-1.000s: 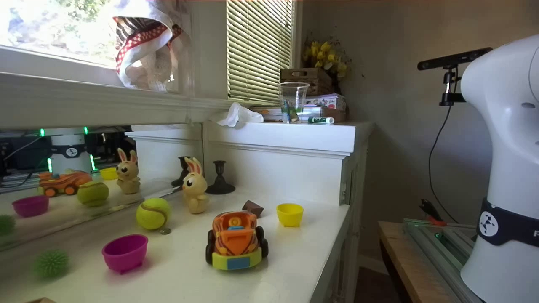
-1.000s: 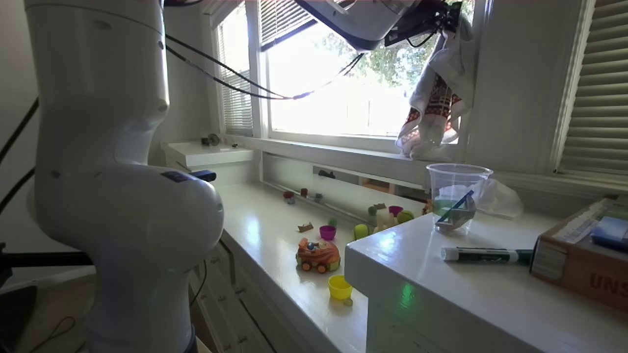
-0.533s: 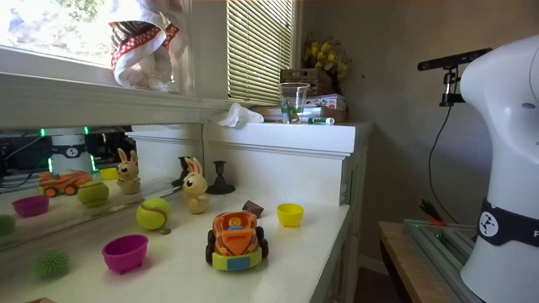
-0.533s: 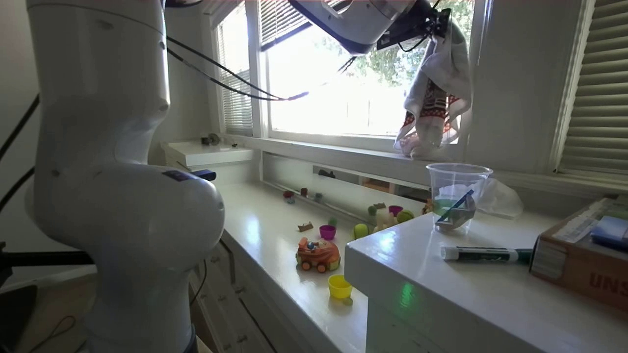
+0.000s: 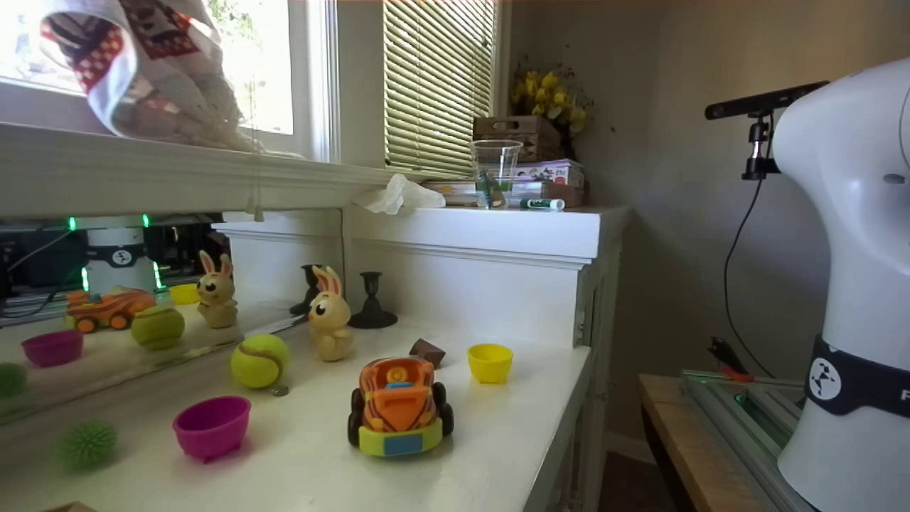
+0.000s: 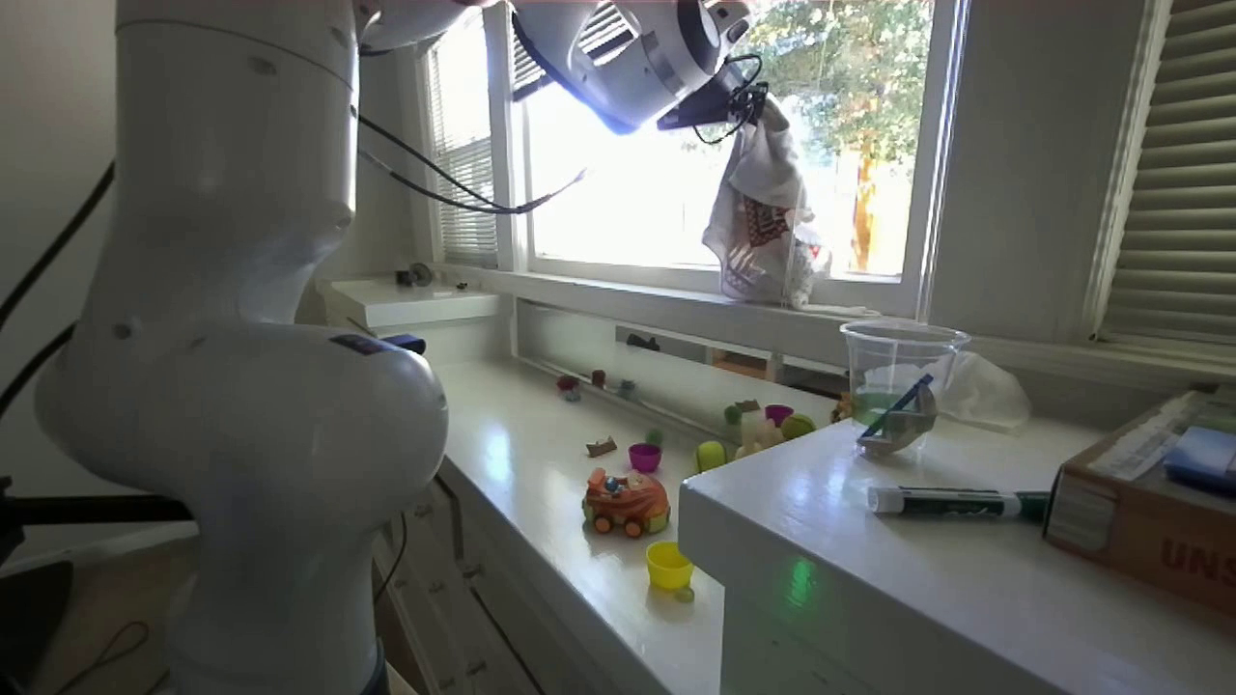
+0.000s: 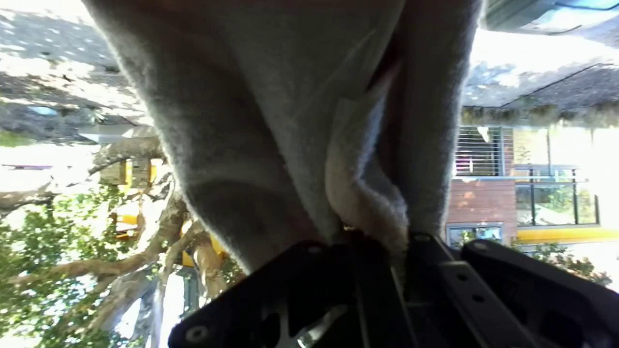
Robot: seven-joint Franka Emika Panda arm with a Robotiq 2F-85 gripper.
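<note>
- White fabric towel point(image 6: 758, 222), printed with red-and-white checked bands and dark red figures, hangs in loose lengthwise folds; its curled hem point(image 5: 128, 64) makes a pale loop in an exterior view.
- Seen from the wrist, the cloth looks grey and shaded, fuzzy along both edges, narrowing into a tight gather.
- It hangs in front of a large bright window point(image 6: 618, 212), well above the glossy white counter point(image 6: 541, 473); its bottom comes down to the white windowsill point(image 6: 618, 290), though I cannot tell whether they touch.
- Clenched on the towel's gathered top, the black two-finger gripper point(image 7: 394, 244) has a small fold of fabric pinched between its fingers.
- White and round-jointed, the robot arm point(image 6: 241, 415) rises upright at its base; its far section slopes down from the top edge of an exterior view, the wrist point(image 6: 666, 68) tilted, the gripper aimed sideways, with black cables point(image 6: 454, 193) sagging behind.
</note>
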